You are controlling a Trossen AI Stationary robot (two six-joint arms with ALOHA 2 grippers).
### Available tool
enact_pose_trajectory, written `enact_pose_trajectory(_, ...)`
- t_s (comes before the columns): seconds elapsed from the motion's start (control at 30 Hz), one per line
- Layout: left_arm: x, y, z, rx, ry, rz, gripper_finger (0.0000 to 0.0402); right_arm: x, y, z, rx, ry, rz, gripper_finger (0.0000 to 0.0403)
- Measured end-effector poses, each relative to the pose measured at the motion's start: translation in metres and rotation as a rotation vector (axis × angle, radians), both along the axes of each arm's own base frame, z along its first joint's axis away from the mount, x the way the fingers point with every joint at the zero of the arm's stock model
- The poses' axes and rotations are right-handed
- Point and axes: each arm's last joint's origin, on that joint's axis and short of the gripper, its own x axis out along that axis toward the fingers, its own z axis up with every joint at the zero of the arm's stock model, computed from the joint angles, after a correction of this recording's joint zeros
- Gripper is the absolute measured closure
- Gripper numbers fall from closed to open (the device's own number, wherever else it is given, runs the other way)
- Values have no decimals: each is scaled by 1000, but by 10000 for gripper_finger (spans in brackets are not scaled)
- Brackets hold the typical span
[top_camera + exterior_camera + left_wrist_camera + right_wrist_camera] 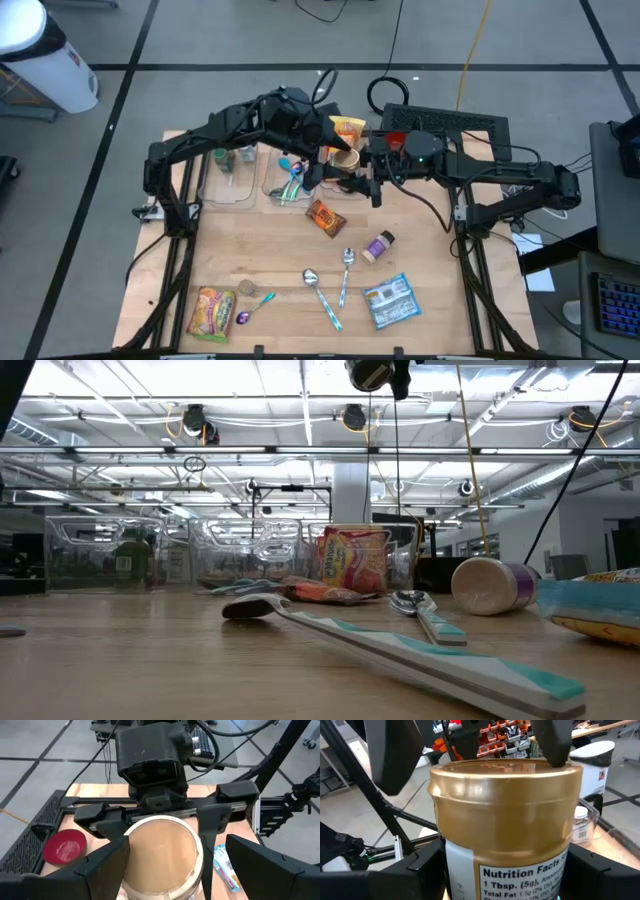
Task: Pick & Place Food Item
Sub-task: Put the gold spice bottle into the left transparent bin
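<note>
Left wrist view: jar point(162, 855) upright, gold lid up, clamped between right tool point(165, 815) fingers, held above worktop point(270, 260). Left tool point(175, 870) spread wide, straddling jar, not gripping. Both tools equally near. Clear bins point(235, 170) just behind; red bowl point(64, 846) beside.

The jar point(506, 827) sits upright between my right gripper's point(506, 870) fingers point(415, 865), gripped at its white-labelled body. Its wide gold lid point(162, 851) faces up, printed nutrition facts on the label below. My left gripper point(170, 870) brackets the lid from the opposite side, fingers point(107, 867) spread apart; whether they touch it, I can't quite tell.
</note>
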Motion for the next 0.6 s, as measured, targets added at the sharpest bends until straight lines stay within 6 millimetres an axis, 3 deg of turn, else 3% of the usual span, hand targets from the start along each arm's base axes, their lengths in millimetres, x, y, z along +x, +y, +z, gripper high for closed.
enact_pose_trajectory(0.4,2,3,1,127,-16,91,66,0,2,0,2,-1,19,134)
enact_pose_trajectory(0.6,3,4,2,112,-30,82,66,0,3,1,-8,-5,26,135)
